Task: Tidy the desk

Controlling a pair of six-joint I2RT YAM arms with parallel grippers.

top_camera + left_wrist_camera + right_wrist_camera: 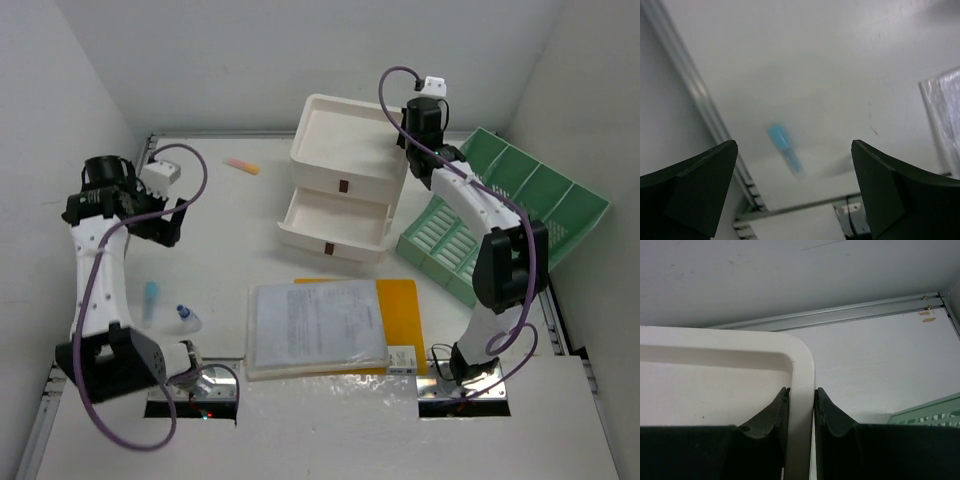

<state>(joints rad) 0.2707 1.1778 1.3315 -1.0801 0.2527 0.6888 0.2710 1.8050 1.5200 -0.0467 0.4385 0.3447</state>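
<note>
Fingers (774,412) of the right gripper (800,392) pinched the rim of the box (802,365) at 12 o'clock on the desk (235,215), where a hard pull could tip it or slip off, while the left gripper (793,145) hung open over a pen (779,137).

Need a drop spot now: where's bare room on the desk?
Widest bare desk lies between the left end effector, orange marker, drawer box and papers. Crowded: right side, where green rack and right arm crowd the box.
</note>
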